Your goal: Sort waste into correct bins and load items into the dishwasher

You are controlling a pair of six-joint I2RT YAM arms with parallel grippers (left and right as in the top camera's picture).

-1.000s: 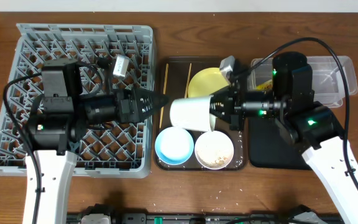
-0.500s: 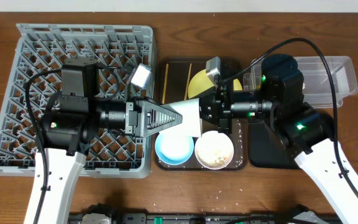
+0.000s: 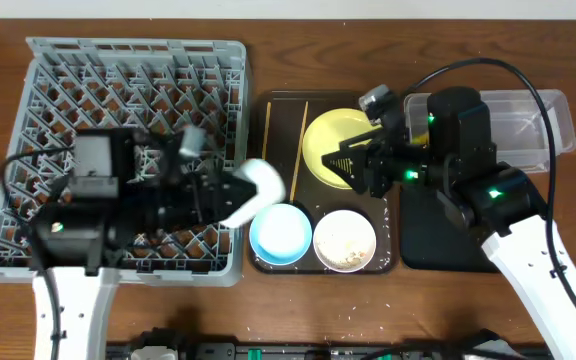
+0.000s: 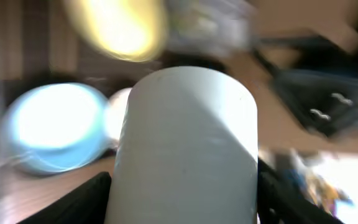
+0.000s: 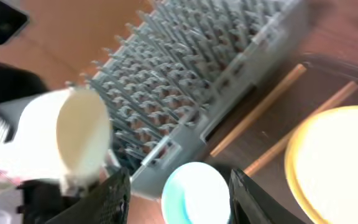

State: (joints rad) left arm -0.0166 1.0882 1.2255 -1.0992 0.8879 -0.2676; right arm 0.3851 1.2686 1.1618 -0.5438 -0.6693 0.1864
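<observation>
The left gripper pinches a white cup, lying sideways at the grey dish rack's right edge. The right gripper, right of the rack, stands spread and empty. Loading the cup seems to be the step in hand. Next, it needs carrying over the rack and setting rim-down between pegs.

The right gripper has its two dark fingers spread at the bottom edge, with nothing between them. Past them sits a round light blue bowl. A round yellow plate fills the lower right. Two thin wooden chopsticks slant across a dark brown tray. A grey pegged plastic dish rack spans the top, and a blurred white cup is at left.
</observation>
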